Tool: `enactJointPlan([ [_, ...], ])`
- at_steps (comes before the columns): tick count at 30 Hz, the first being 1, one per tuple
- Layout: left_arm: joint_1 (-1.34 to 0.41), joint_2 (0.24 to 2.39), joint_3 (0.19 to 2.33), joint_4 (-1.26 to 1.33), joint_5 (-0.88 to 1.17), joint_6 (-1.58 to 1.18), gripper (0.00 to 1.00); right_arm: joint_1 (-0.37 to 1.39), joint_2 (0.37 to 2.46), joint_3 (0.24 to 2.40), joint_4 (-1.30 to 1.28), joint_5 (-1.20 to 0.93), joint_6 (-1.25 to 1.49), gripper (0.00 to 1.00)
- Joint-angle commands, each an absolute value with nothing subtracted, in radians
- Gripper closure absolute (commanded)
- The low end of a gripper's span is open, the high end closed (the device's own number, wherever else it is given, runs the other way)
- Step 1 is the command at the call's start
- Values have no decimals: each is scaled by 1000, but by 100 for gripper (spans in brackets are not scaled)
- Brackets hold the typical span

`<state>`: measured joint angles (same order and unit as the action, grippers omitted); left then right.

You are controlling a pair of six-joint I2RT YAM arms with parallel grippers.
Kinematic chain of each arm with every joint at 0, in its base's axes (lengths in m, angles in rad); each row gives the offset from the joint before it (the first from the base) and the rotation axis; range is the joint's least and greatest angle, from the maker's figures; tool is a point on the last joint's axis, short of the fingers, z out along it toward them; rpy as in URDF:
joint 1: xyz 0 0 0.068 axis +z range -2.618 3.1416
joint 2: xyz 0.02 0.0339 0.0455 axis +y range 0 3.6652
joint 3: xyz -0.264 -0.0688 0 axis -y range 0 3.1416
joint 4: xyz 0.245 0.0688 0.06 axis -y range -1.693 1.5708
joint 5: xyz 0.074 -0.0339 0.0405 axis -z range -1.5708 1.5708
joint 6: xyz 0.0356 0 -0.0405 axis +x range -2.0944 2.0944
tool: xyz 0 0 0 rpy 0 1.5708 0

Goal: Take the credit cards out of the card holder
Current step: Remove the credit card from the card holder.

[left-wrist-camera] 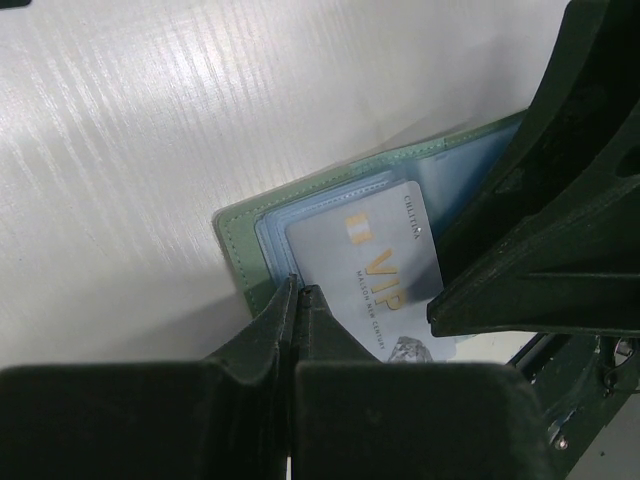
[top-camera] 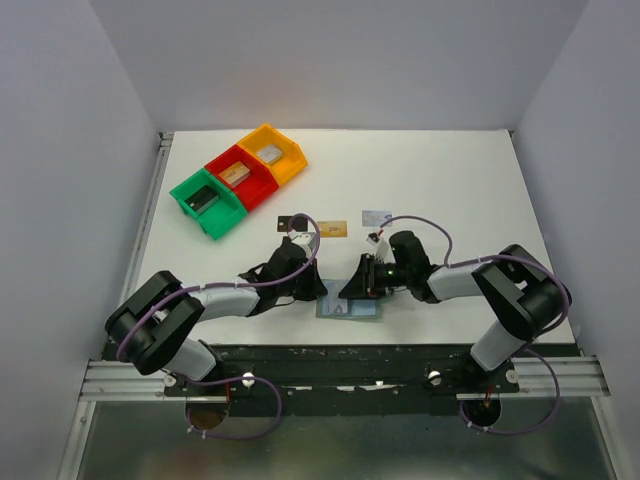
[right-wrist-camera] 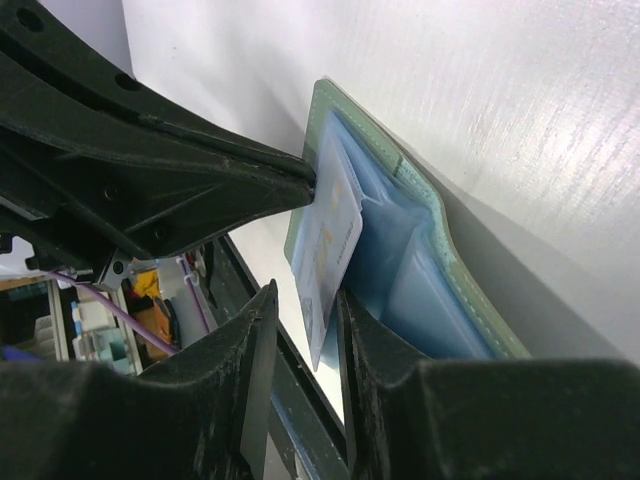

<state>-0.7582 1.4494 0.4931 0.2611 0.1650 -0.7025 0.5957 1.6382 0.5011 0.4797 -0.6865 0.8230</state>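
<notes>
We find the card holder (top-camera: pixel 350 309) open at the near edge of the table (top-camera: pixel 470 190), the left gripper (top-camera: pixel 312 288) at its left, the right gripper (top-camera: pixel 362 287) at its right, and one card (left-wrist-camera: pixel 370 265) partly in its pocket. Behind it three loose cards (top-camera: pixel 335 229) lie in a row; farther back left stand three bins (top-camera: pixel 258 193).

The silvery card (left-wrist-camera: pixel 365 265) reads "VIP" in gold letters.

R gripper (right-wrist-camera: pixel 308 310) jaws parted astride a pale card (right-wrist-camera: pixel 335 220) sticking up from the open card holder (right-wrist-camera: pixel 440 300). L gripper's finger (right-wrist-camera: pixel 220 175) touches holder's rim.
</notes>
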Motion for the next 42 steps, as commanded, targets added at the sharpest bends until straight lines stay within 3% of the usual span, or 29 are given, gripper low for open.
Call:
enactJointPlan([
  [1,-756,1476,460,258,164,-704,100,604,1678,495,589,-744,856,63],
  [30,-770,1499,476,285,199,-680,100,614,1761,574,543,-769,865,61],
  [42,-770,1497,471,255,164,-707,100,614,1677,572,417,-719,818,62],
])
